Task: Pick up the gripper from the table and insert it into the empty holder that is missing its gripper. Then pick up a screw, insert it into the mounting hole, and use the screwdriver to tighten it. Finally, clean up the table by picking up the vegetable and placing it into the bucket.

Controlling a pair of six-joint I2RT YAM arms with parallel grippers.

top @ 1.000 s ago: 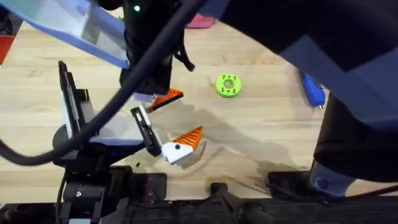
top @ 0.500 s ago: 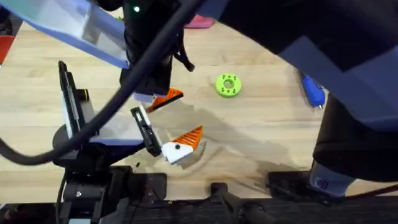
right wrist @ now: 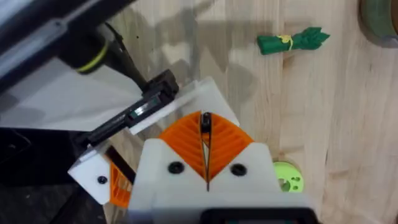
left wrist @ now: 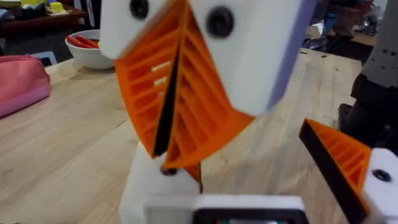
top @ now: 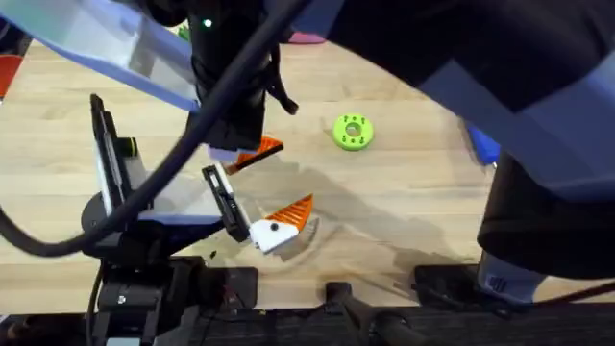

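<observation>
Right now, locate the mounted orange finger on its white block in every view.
Overhead: the mounted orange finger lies below centre, nearer the bases than the right claw.
Left wrist: beside the hanging right claw, on its white block.
Right wrist: beneath the white block, beside that claw.
Shared landmark: the right claw.

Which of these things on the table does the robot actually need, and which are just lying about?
Needed: blue screwdriver, green toy vegetable, green bucket.
Lying about: green disc, pink pouch, white bowl.
</observation>
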